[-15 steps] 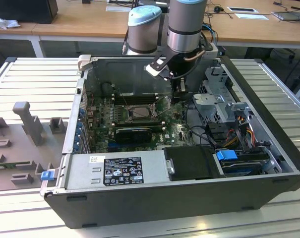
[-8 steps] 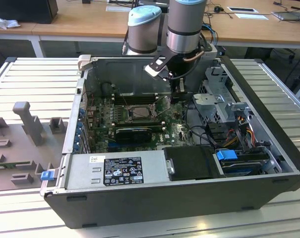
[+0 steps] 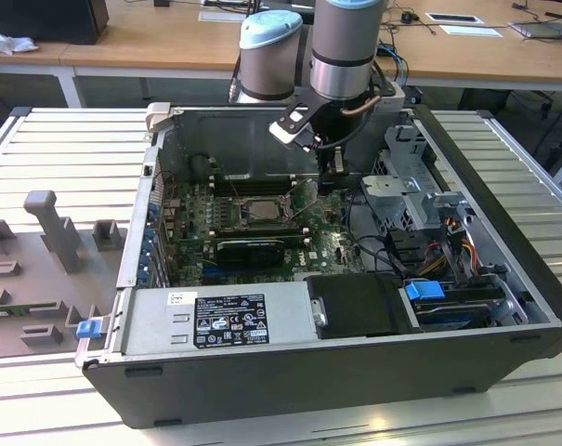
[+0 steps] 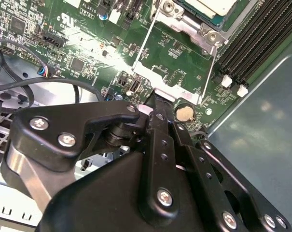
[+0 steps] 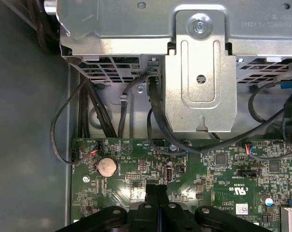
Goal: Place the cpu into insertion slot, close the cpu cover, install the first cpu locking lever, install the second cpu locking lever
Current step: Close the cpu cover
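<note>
Right, status from my end. One slatted bench (image 3: 67,149), with slats showing on both sides of the one open computer case (image 3: 355,381). The case's top is off, and the single arm (image 3: 346,46) reaches in from above.

Room inside is tight. The gripper (image 3: 336,172) sits between the insertion slot (image 3: 262,210) and one grey drive cage (image 3: 412,181), with the far case wall near. One power supply (image 3: 215,316) and one black graphics card (image 3: 253,246) bound the board on the near side.

The cpu (image 4: 208,6) lies flat in the slot. The cpu cover (image 4: 167,89) is up, tilted off the slot toward the gripper, and green board shows through its window. The gripper's fingers (image 5: 149,195) are pressed together, tips at the cover's free edge. They don't pinch it.

Small stuff counted: several white latch tabs (image 4: 226,80) on the memory slots (image 4: 254,34), and one coin cell (image 5: 107,166) just beside the fingertips.
</note>
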You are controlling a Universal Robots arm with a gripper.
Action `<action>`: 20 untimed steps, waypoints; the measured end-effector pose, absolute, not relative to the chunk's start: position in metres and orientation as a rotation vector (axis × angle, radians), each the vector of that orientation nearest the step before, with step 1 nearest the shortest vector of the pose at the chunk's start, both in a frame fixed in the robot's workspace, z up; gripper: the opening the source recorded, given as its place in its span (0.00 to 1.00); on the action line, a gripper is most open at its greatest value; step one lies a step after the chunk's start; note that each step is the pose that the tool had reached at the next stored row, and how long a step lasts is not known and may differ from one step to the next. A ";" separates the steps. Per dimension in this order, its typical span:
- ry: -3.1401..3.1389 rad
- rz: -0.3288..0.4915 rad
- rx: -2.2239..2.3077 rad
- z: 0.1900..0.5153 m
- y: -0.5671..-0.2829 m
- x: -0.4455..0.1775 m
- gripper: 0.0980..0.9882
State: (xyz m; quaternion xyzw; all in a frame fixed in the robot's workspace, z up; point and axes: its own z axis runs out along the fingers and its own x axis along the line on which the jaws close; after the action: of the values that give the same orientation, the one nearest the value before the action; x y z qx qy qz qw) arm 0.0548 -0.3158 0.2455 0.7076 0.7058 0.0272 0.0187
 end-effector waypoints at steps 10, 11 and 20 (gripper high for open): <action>2.191 0.085 2.197 0.245 -0.316 0.051 0.01; 2.191 0.084 2.197 0.246 -0.316 0.050 0.01; 2.192 0.085 2.197 0.247 -0.316 0.037 0.01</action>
State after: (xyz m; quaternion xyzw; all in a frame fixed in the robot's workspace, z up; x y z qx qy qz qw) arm 0.0365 -0.3158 0.2471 0.7076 0.7058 0.0273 0.0186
